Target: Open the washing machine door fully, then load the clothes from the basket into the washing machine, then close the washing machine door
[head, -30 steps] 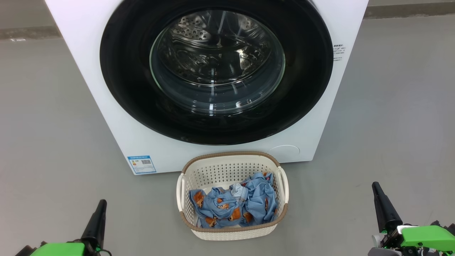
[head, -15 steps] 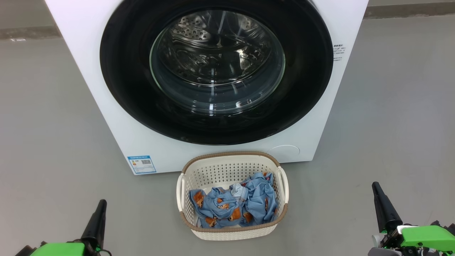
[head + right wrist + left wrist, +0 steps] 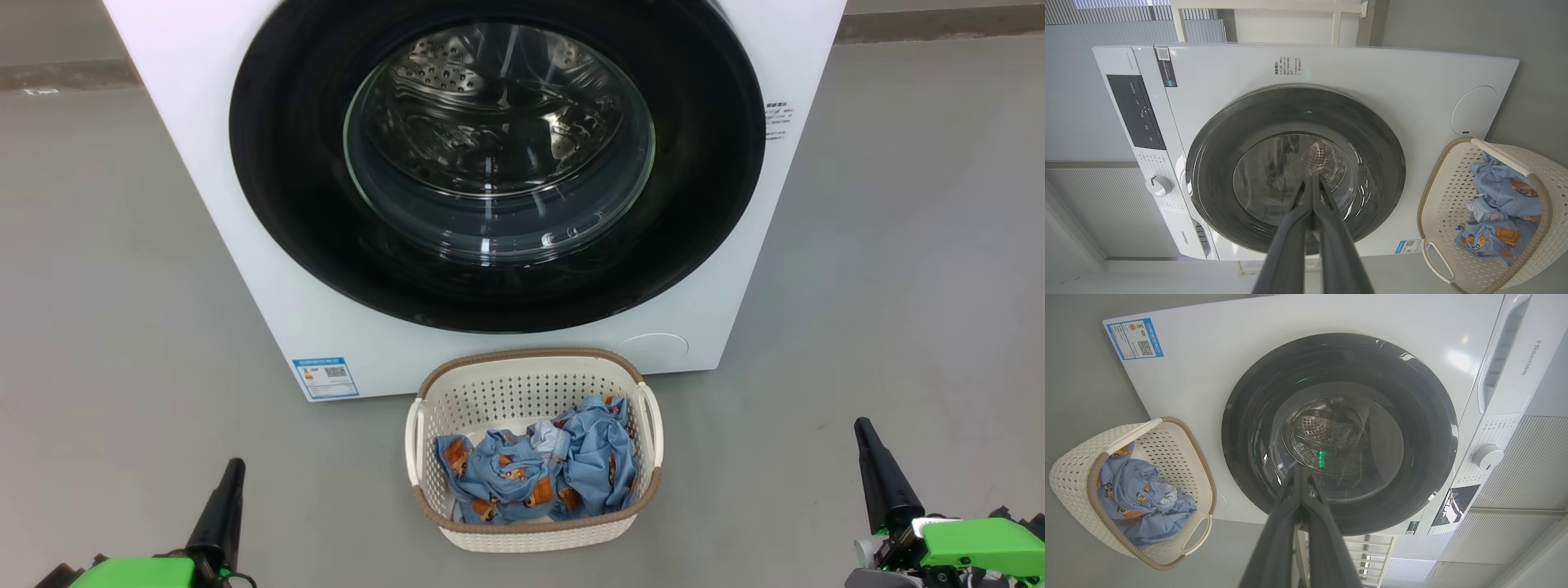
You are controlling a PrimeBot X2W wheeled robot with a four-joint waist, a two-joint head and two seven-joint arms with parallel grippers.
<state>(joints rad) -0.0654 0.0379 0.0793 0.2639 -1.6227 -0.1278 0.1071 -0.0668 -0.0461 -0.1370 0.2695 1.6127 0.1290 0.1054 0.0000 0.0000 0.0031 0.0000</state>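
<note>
laundry area, washing machine [image 3: 367, 351], grey floor [image 3: 98, 286]

the big white boxy front-loading washing machine [image 3: 204, 163] fills the upper centre of the head view. its large round black-rimmed glass door [image 3: 286, 204] sits closed in the middle of its front. a small blue label sticker [image 3: 325, 377] is on the front's lower left corner. the small cream-white perforated plastic basket [image 3: 531, 356] stands on the smooth grey floor [image 3: 106, 286] just before the machine, at lower centre, below the door and right of the sticker. the light blue printed fabric clothes [image 3: 588, 465] lie in the basket. the left gripper [image 3: 235, 467] is at the lower left, the right gripper [image 3: 861, 426] at the lower right.
</note>
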